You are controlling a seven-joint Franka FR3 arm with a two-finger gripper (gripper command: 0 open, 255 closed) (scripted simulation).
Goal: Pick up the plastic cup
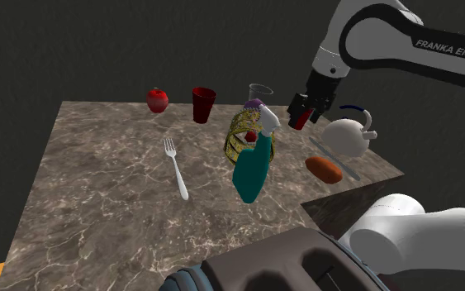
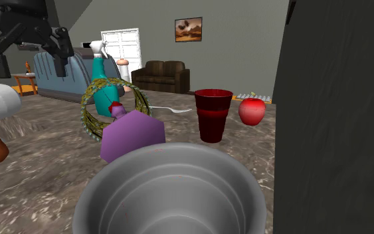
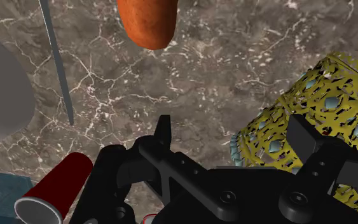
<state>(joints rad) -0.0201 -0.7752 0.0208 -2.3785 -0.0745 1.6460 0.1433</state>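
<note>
The dark red plastic cup (image 1: 204, 104) (image 2: 212, 114) stands upright near the table's far edge, between a red apple (image 1: 157, 100) (image 2: 252, 111) and a gold wreath (image 1: 243, 136). My black gripper (image 1: 302, 116) (image 2: 31, 48) (image 3: 231, 130) hangs open above the table, well off to the shoulder view's right of the cup. It is between the wreath (image 3: 311, 121) and a white kettle (image 1: 348, 136), with nothing between its fingers. A small red cylinder with a pale end (image 3: 53, 191) lies close by the gripper.
A teal spray bottle (image 1: 253, 165), a purple block (image 2: 132, 133) and a metal cup (image 1: 260, 91) (image 2: 172, 193) crowd the wreath. A fork (image 1: 175, 168) lies mid-table. An orange sweet potato (image 1: 324, 169) (image 3: 147, 22) and a knife (image 3: 56, 57) lie beside the kettle. A toaster (image 1: 288, 264) sits nearest the stand.
</note>
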